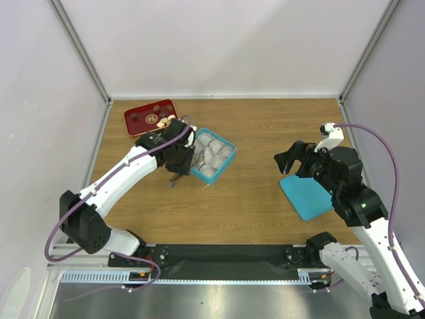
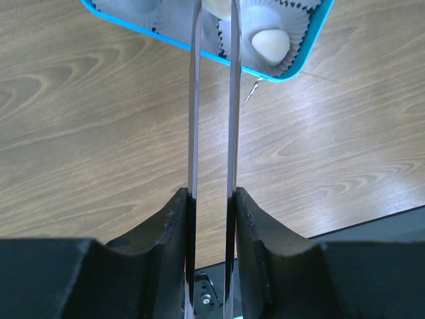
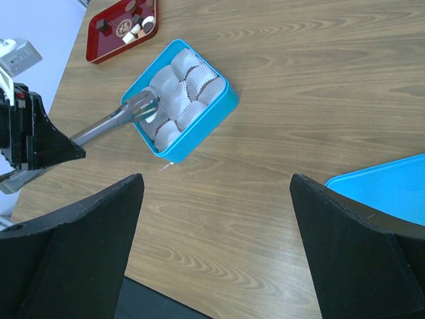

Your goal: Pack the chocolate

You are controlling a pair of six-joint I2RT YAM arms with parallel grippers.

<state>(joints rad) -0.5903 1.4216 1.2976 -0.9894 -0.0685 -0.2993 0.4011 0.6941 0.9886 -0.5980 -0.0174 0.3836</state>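
Slippage is the main hazard. The left gripper (image 2: 212,199) works through long metal tongs (image 2: 194,119), and a small round piece pinched at such slim tips could squirt out sideways if the squeeze eases or the blades twist. It would then roll onto the table (image 1: 252,199) instead of landing in a cup. The tips also sit among the white paper cups (image 3: 192,83) inside the teal box (image 3: 199,133). Drawing them out at a slant could snag a crinkled cup, tip it over, or nudge the box across the wood.

The left gripper's fingers (image 2: 255,226) are clamped on the tongs' shaft, partway closed, pressing the two blades nearly parallel with a narrow slit between them. Something pale shows between the blade tips at the top rim of the left wrist view. It is cropped, so I cannot tell whether a piece is pinched there.

One tan piece (image 2: 270,45) lies in a corner cup of the box. Other chocolate pieces (image 3: 147,22) sit on the red tray (image 1: 143,127) at the table's far left corner.

The right gripper (image 3: 216,246) has its jaws spread wide and holds nothing, hovering near the teal lid (image 1: 307,196) by the right edge.
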